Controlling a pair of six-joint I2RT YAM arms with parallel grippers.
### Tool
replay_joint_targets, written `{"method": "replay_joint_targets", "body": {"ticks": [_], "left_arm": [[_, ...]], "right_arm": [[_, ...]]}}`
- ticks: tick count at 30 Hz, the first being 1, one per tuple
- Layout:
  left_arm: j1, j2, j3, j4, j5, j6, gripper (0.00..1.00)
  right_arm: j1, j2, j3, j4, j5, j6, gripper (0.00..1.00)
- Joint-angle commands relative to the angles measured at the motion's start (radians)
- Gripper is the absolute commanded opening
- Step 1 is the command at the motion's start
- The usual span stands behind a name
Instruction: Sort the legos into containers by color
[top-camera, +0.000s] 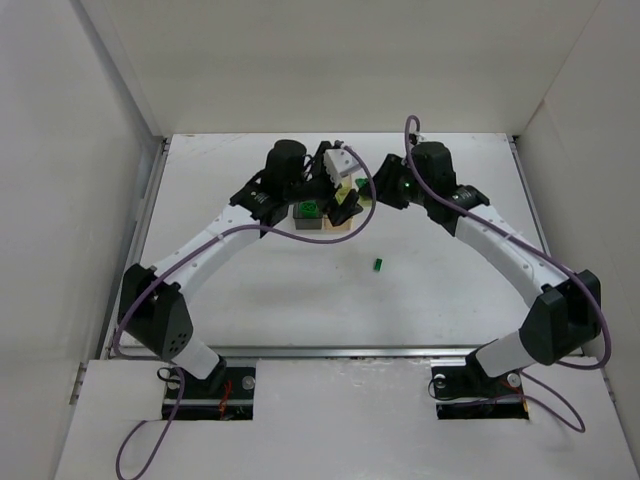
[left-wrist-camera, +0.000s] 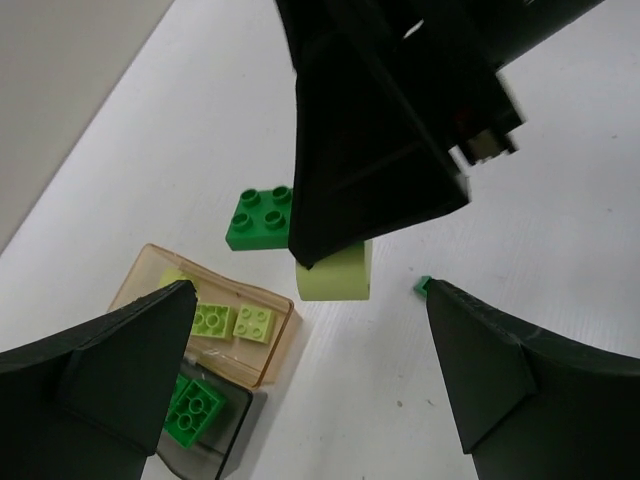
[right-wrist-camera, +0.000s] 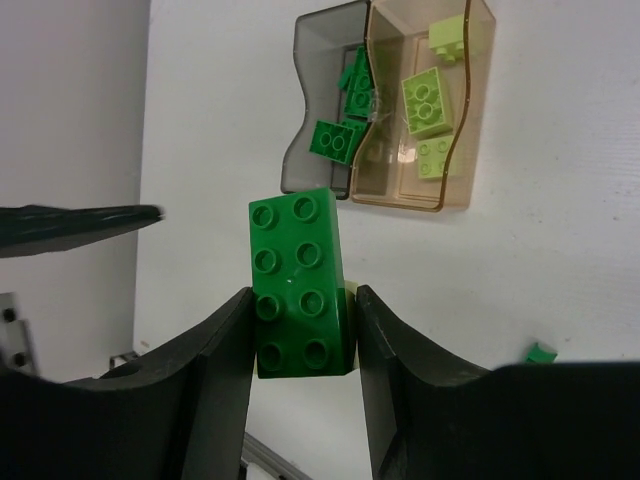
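The right gripper (right-wrist-camera: 305, 300) pinches a dark green brick (right-wrist-camera: 298, 270) near the two boxes. The left gripper (left-wrist-camera: 310, 290) gapes wide, holding nothing. Green bricks (right-wrist-camera: 335, 138) lie in the grey box (right-wrist-camera: 300, 150) and pale bricks (right-wrist-camera: 428, 100) in the tan box (right-wrist-camera: 475, 110). A stray brick (top-camera: 379, 264) sits on the table (top-camera: 450, 290).

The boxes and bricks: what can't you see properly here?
- Top view: the loose green brick is too small to show its bumps.
- Left wrist view: the grey box is cut off by the bottom edge and partly behind the left end effector.
- Right wrist view: the pale brick hides behind the big green brick.
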Motion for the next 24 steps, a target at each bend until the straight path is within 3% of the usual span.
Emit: {"method": "replay_joint_targets", "body": {"ticks": [1, 8, 17, 19, 20, 24], "left_arm": [[0.010, 0.037, 0.005, -0.001, 0.007, -0.028, 0.99], [0.001, 0.037, 0.005, 0.008, 0.021, -0.037, 0.98], [0.001, 0.037, 0.024, 0.017, 0.053, -0.077, 0.85], [0.001, 0.037, 0.024, 0.017, 0.063, -0.086, 0.76], [0.001, 0.037, 0.024, 0.017, 0.063, -0.096, 0.61], [0.001, 0.037, 0.024, 0.008, 0.050, -0.096, 0.27]], "right_arm": [[0.015, -0.056, 0.036, 0.064, 0.025, 0.064, 0.00], [0.037, -0.076, 0.027, 0.075, 0.038, 0.089, 0.00], [0.069, -0.065, 0.027, 0.085, 0.047, 0.089, 0.00], [0.069, -0.065, 0.027, 0.086, 0.047, 0.089, 0.00], [0.069, -0.065, 0.027, 0.095, 0.038, 0.089, 0.00], [0.069, -0.065, 0.027, 0.095, 0.038, 0.089, 0.00]]}}
